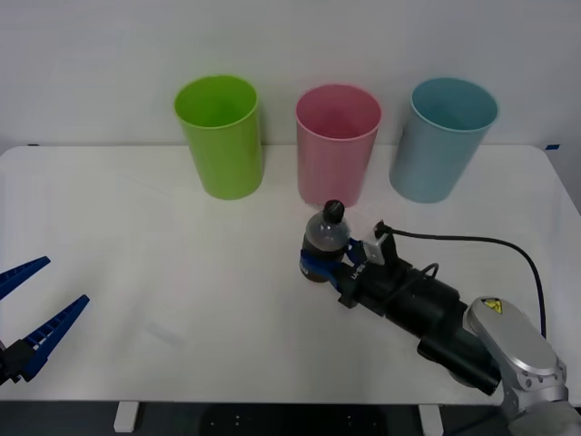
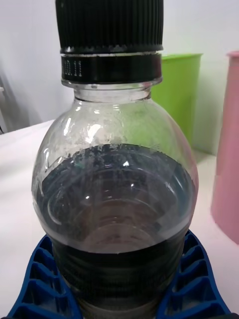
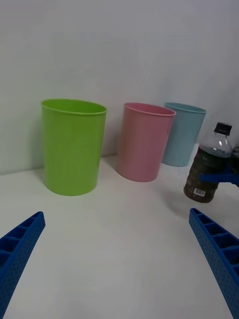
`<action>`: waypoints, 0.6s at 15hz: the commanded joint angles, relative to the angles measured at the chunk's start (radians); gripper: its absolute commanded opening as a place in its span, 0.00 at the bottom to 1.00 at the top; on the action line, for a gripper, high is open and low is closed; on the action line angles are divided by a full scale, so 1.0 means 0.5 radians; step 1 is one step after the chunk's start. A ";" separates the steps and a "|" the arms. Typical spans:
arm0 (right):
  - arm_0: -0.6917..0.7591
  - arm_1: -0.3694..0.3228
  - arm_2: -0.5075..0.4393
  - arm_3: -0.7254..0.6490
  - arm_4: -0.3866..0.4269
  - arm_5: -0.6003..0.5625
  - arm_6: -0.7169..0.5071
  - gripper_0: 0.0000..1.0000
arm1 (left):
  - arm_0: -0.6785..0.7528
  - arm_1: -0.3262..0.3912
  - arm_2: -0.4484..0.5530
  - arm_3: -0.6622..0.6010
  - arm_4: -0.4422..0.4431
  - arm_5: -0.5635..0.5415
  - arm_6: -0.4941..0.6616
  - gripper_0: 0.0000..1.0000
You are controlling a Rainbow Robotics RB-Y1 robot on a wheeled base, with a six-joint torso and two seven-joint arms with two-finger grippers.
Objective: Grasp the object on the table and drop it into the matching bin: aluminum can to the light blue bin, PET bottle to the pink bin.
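Right wrist view puts the right gripper [image 2: 119,294] at the base of the PET bottle [image 2: 117,199], its ribbed blue fingers [image 2: 191,286] clamped on both sides. Clear rounded plastic holds dark liquid under a ridged black cap. It is held upright above the smooth white table [image 1: 136,227], just before the tapered pink bin [image 1: 337,143]. Left gripper [image 1: 27,313] hangs wide open, empty.

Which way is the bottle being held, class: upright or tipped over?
Upright. The bottle is held above the table with its black cap on top, while the right gripper clasps its lower body.
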 commanded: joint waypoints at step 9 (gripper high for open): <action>0.121 -0.278 -0.196 -0.623 0.001 0.014 -0.633 0.00 | 0.000 0.000 0.000 0.000 0.000 0.000 0.000 1.00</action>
